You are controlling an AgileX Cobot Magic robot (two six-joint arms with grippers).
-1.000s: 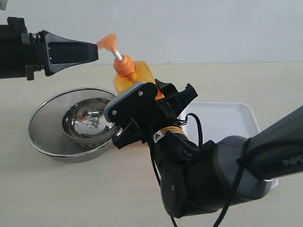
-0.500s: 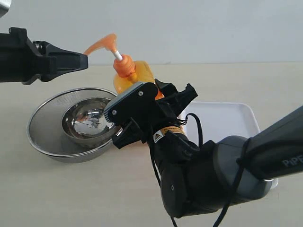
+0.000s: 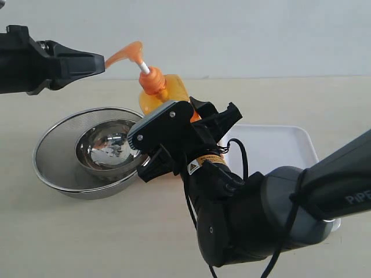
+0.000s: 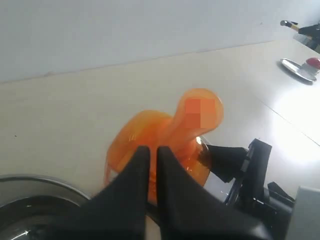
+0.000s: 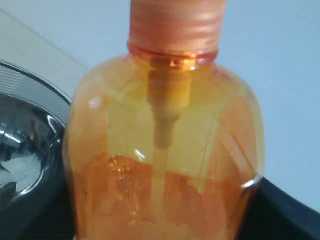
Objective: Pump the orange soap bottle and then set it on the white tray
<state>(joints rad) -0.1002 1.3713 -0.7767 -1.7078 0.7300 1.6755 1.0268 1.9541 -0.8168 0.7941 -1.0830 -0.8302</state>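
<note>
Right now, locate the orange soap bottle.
Mid exterior view, the orange soap bottle sits in the right claw, steel bowl to its left, white tray to its right.

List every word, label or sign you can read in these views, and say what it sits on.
"PiPE": pale letters on the right arm, cut off at the picture's edge.
Black warning triangle on a yellow sticker on that arm's wrist; its fine print is too small to read.
Orange soap bottle: no lettering shows in any view.

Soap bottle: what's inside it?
A dip tube runs from the cap into orange liquid in the lower part of the bottle. The right end effector covers its base.
</note>
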